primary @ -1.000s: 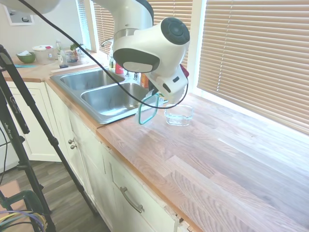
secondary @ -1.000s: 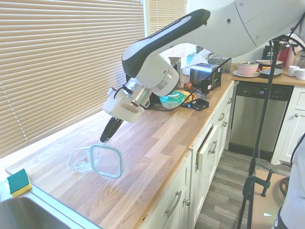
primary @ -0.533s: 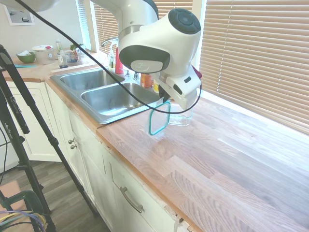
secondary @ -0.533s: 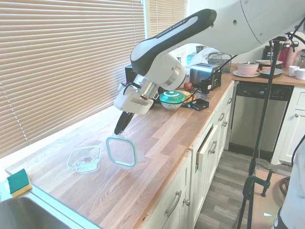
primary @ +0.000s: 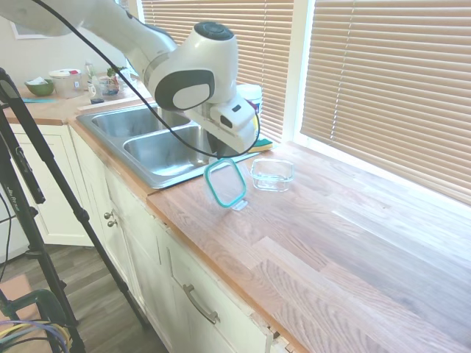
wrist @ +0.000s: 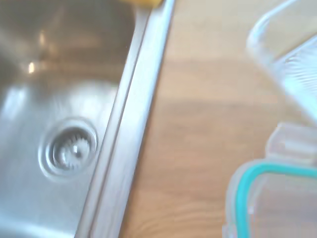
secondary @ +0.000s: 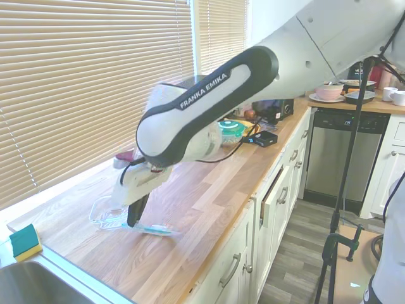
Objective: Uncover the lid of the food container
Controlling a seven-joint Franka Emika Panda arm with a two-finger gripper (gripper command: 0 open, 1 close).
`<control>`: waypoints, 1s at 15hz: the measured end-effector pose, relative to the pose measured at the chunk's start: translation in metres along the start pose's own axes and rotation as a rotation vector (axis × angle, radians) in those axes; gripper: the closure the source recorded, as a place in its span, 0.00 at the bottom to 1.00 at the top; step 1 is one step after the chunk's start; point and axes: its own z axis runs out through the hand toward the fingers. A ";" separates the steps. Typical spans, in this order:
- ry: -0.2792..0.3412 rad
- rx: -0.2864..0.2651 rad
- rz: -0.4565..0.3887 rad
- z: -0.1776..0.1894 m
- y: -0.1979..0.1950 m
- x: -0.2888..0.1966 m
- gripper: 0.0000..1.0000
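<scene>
While the fingers [secondary: 133, 218] grip it, the teal-rimmed lid [primary: 225, 183] hangs tilted beside the clear food container [primary: 271, 174]

"FRANKA EMIKA" in white capitals on dark band of arm [secondary: 209, 95]; no other legible print

Blurry and cut-off bits
Lid [wrist: 270, 198] cut off by wrist picture's edge; gripper [secondary: 134, 216] fingertips too blurry to tell.

Teal-rimmed lid [primary: 226, 183] (whitish, translucent centre), clear glass food container [primary: 272, 174], striped brown wood bench [primary: 346, 250], steel-grey sink [primary: 158, 143], teal-and-yellow sponge [secondary: 25, 242].
</scene>
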 end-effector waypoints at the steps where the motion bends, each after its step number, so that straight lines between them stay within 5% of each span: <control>1: -0.003 -0.012 -0.010 0.009 -0.002 -0.007 1.00; 6: -0.006 -0.105 -0.055 0.054 -0.006 -0.032 1.00; 7: 0.003 -0.123 -0.066 0.059 -0.007 -0.036 0.00; 15: 0.031 -0.171 -0.084 0.069 -0.009 -0.044 0.00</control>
